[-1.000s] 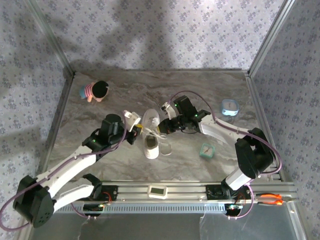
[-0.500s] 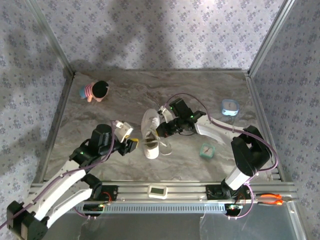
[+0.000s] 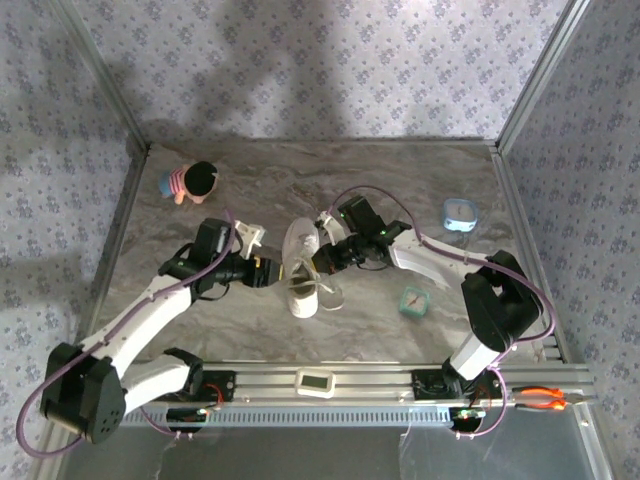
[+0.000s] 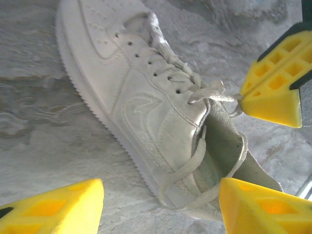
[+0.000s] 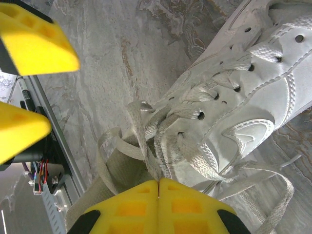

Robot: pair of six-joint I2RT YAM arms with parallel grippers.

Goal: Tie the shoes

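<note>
Grey marbled table [image 3: 420, 190], floral-papered walls [image 3: 300, 70] | white sneaker [image 3: 300, 265] mid-table | left gripper [image 3: 262, 270] spread wide beside it | right gripper [image 3: 322, 262] pinching lace [image 4: 214, 92]

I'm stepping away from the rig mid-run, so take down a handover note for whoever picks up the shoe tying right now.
Left end effector: open, holding nothing, just beside the sneaker.
Right end effector: shut on a lace near the sneaker's opening.
The sneaker sits upright on its sole, mid-table.
Done: one lace gripped.
Left: no bow visible and the laces lie loose, so the knot has yet to be formed.
</note>
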